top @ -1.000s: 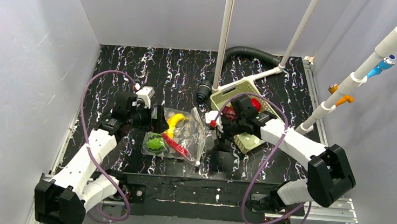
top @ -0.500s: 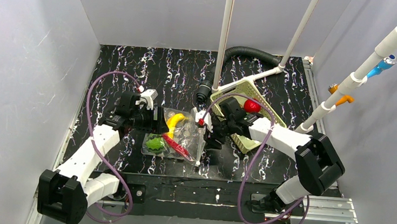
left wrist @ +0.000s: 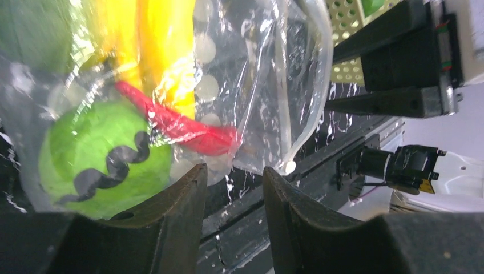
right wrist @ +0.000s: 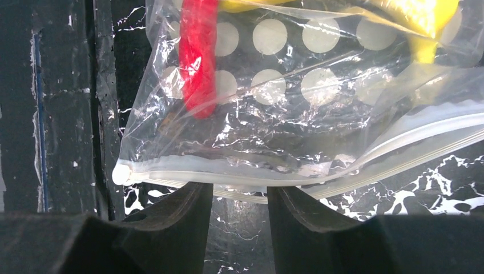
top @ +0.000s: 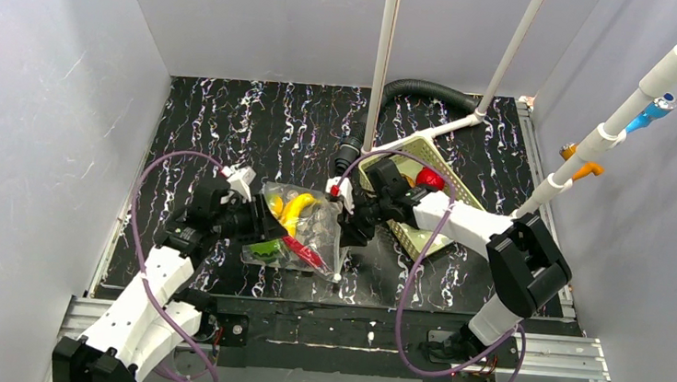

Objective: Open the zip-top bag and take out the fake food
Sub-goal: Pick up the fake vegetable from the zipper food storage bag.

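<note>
Desk (top: 258,119), black marbled top: zip-top bag (top: 313,230) toward 6 o'clock, pale green basket (top: 424,149) at 3 o'clock, black hose (top: 418,89) at 1 o'clock.

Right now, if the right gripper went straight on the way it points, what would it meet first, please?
The right gripper would most likely meet the zip-top bag at its zipper edge, just ahead; depth is unclear.

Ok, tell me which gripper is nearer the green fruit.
Left. The left gripper sits right by the green fruit, at that end of the bag; the right gripper is at the zip edge, on the bag's far side.
</note>
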